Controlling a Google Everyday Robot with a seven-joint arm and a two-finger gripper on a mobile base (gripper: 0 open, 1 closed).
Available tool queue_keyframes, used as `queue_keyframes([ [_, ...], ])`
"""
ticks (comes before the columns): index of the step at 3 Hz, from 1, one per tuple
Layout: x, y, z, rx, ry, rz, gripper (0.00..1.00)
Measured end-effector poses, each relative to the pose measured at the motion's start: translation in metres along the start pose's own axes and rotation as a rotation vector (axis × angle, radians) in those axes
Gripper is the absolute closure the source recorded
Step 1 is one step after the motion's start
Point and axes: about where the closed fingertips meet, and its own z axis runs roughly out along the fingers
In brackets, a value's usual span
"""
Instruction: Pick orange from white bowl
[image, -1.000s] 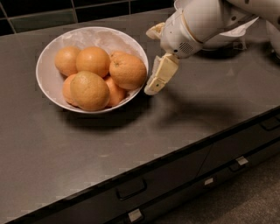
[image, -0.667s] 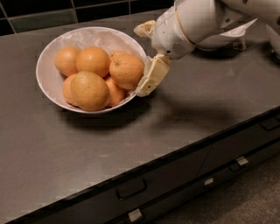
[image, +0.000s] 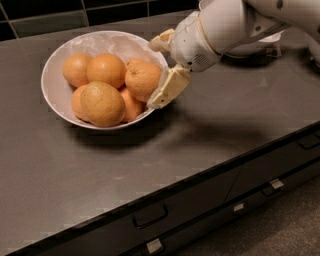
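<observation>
The white bowl (image: 54, 65) sits at the back left of the dark counter and holds several oranges. The orange (image: 141, 78), deep orange with a dark stem dimple, lies at the bowl's right side against the rim. My gripper (image: 154, 75) is open at the bowl's right rim. One cream finger (image: 169, 88) is at the near side of this orange and the other (image: 161, 42) at its far side. A paler orange (image: 102, 103) lies at the front of the bowl.
The dark counter (image: 210, 130) runs right and forward from the bowl. Drawers with handles (image: 150, 216) lie below its front edge. A dark tiled wall (image: 45, 20) stands behind. My white arm (image: 235, 25) reaches in from the upper right.
My gripper has moved left over the bowl's rim, so its open fingers now stand on either side of the right-hand orange. The bowl and oranges have not moved.
</observation>
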Motion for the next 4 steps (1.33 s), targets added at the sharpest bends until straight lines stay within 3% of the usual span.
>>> queue_keyframes([
  [1, 0.0, 0.0, 0.0, 0.0, 0.0, 0.0, 0.18],
  [4, 0.005, 0.002, 0.033, -0.077, -0.035, 0.015, 0.22],
])
